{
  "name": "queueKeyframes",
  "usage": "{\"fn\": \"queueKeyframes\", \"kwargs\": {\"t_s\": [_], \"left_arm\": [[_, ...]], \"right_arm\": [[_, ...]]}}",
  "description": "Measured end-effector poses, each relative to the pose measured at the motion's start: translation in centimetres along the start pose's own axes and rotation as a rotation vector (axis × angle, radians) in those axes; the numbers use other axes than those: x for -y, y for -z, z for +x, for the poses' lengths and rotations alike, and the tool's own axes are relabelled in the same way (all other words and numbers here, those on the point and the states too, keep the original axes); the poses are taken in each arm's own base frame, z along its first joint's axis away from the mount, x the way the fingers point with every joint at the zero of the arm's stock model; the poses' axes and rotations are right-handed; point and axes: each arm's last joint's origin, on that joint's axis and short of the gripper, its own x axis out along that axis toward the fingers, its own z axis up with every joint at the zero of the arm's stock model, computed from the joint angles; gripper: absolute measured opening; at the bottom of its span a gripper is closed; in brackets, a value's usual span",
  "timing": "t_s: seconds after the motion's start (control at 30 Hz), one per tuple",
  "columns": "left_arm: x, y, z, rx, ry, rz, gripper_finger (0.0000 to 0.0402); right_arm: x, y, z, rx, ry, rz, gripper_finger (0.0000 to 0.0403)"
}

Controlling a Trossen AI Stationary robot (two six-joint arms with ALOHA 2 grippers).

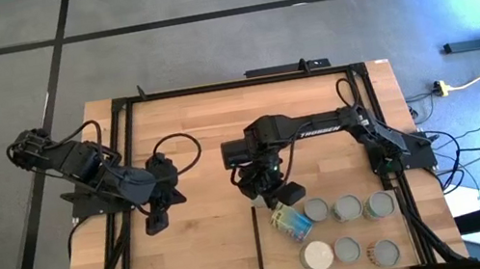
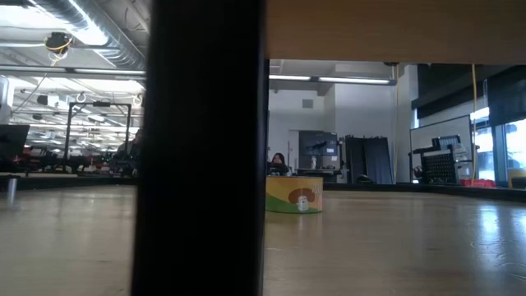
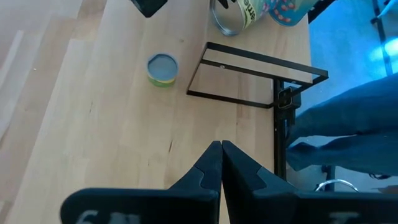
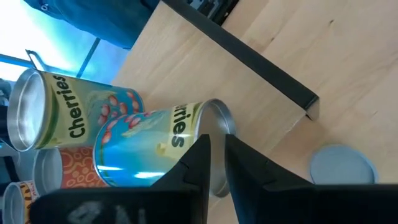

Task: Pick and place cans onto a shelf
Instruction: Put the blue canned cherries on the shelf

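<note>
My right gripper (image 1: pixel 278 198) (image 4: pixel 216 149) is over the far left corner of the pale wood shelf (image 1: pixel 277 265), shut on a tilted blue "Cherries" can (image 1: pixel 291 224) (image 4: pixel 149 146). Several more cans stand upright on the shelf, among them a grey-topped one (image 1: pixel 316 210) and a white-topped one (image 1: pixel 318 255). A green-yellow can (image 3: pixel 162 68) (image 2: pixel 293 195) stands on its base on the tabletop beside the shelf's dark edge strip (image 4: pixel 249 56); in the high view my right gripper hides it. My left gripper (image 1: pixel 154 225) (image 3: pixel 221 149) is shut and empty over the table's left half. My right gripper holds the blue can at its silver rim (image 4: pixel 217 124), the end turned toward the gripper. One finger (image 4: pixel 196 158) lies on the labelled outside and the other (image 4: pixel 239 162) on the silver end side, with the thin rim between them. The can is tilted almost onto its side over the shelf.
A second "Cherries" can (image 4: pixel 68 118) stands right in front of the held one. A black post (image 2: pixel 205 148) and a black wire frame (image 3: pixel 249 74) carry the shelf. Black rails run along the table's edges (image 1: pixel 129 173). A person's blue trouser leg (image 3: pixel 348 118) shows past the table's edge.
</note>
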Motion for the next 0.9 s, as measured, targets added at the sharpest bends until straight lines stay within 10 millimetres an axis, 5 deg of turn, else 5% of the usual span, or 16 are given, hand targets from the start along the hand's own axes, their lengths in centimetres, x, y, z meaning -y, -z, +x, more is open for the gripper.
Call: {"fn": "queueKeyframes", "kwargs": {"t_s": [0.9], "left_arm": [[0.00, 0.00, 0.00, 0.000, 0.000, 0.000, 0.0000]], "right_arm": [[-0.08, -0.03, -0.12, 0.030, -0.052, 0.059, 0.0051]]}}
